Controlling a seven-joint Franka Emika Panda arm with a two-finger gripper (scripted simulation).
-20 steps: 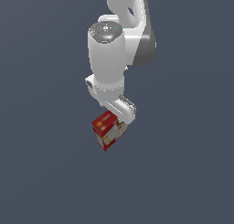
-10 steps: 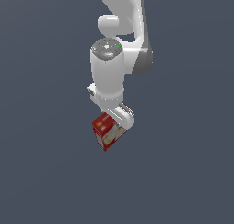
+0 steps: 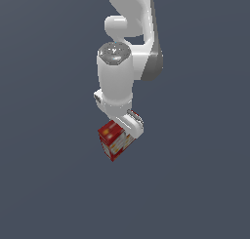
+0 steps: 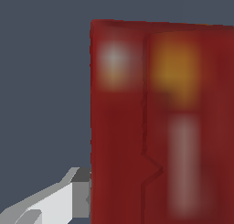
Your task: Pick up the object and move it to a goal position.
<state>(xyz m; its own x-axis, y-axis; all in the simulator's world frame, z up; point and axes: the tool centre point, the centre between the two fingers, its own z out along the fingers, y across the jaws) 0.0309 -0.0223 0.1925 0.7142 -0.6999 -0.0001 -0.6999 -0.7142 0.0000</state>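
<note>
Red cracker box (image 3: 114, 143) still stood on the floor beneath the Panda arm (image 3: 119, 77), pinched in the gripper (image 3: 128, 128), one finger (image 4: 55, 205) pressing its side, apparently so it could travel toward the goal.

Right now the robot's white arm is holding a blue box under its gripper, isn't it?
Not quite: the box is red, not blue, with white and yellow-orange patches. The exterior view shows it under the white arm, at the gripper, and the wrist view shows its red face close up.
</note>
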